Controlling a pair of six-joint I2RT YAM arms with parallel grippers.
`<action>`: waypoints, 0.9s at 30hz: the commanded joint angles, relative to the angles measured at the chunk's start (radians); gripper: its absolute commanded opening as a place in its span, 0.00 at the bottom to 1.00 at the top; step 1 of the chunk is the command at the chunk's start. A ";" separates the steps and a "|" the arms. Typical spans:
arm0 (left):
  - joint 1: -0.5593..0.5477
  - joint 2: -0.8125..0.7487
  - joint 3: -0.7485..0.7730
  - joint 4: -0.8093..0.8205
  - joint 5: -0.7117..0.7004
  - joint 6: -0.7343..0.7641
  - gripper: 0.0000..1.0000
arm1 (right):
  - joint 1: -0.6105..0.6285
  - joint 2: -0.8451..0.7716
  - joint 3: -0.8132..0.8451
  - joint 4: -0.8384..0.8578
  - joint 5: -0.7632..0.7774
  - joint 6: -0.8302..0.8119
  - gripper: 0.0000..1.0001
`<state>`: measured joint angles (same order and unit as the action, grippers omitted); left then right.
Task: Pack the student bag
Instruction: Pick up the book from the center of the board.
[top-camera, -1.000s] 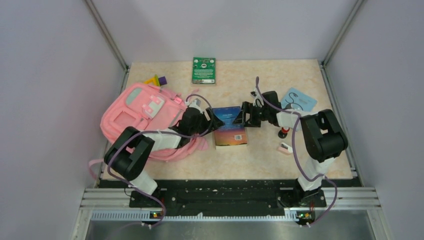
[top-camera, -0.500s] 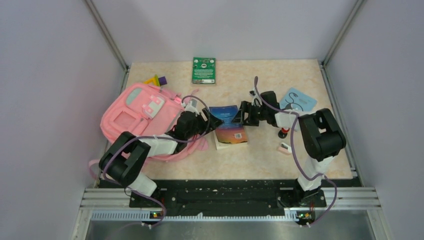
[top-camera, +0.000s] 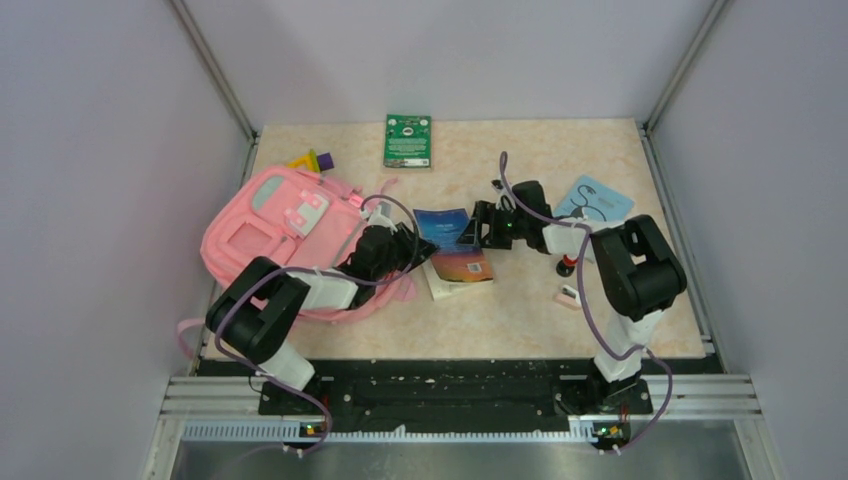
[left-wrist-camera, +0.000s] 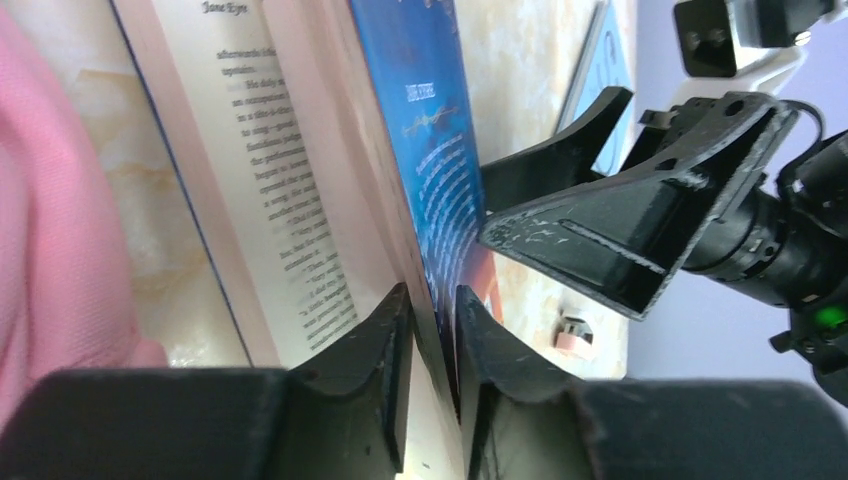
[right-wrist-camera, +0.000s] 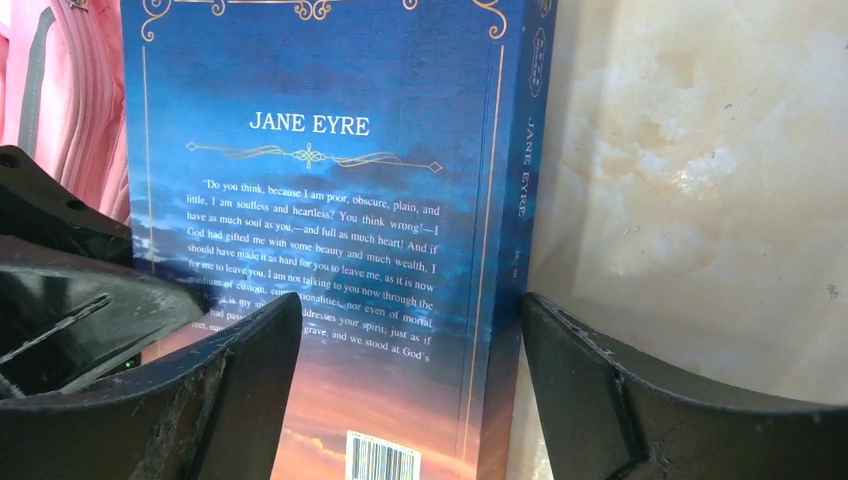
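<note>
Left pincer (top-camera: 420, 248) first, from the top view: it's at the left edge of the book (top-camera: 458, 262), which lies on the tabletop (top-camera: 520, 310) between the two arms. The right pincer (top-camera: 479, 226) is at the middle of the book's right edge. The student bag (top-camera: 270, 225) is slumped at the left side, just beside the left arm's wrist and well apart from the right arm. So the book has to go left, and the left arm is clearly the nearer one for that trip. The book's long axis runs roughly near-to-far, a bit tilted. Can't tell from up here whether the bag's mouth is unzipped.

Left wrist view: the fingers (left-wrist-camera: 392, 345) are pressed together on the blue cover, pinching it, with the printed pages fanned open to the left. Pink fabric fills the left edge, so the bag is right there.

Right wrist view: right pincer (right-wrist-camera: 410, 390) is spread wide, straddling the back cover near the spine, not gripping. I'd guess a cover-only pinch could let the book flop open when lifted.
</note>
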<state>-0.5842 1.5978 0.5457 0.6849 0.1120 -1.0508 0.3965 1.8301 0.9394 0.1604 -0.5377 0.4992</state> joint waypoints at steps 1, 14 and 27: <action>-0.018 0.021 0.040 -0.082 -0.014 -0.022 0.19 | 0.058 0.052 -0.010 -0.099 0.009 0.009 0.79; -0.017 -0.281 -0.051 -0.014 -0.009 0.072 0.00 | 0.016 -0.239 0.034 -0.282 0.072 -0.080 0.89; -0.017 -0.797 -0.021 -0.133 -0.005 0.228 0.00 | -0.063 -0.551 -0.066 -0.149 -0.328 0.050 0.92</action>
<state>-0.6041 0.9302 0.4709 0.4084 0.1181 -0.8936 0.3290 1.3293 0.9310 -0.0826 -0.6987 0.4583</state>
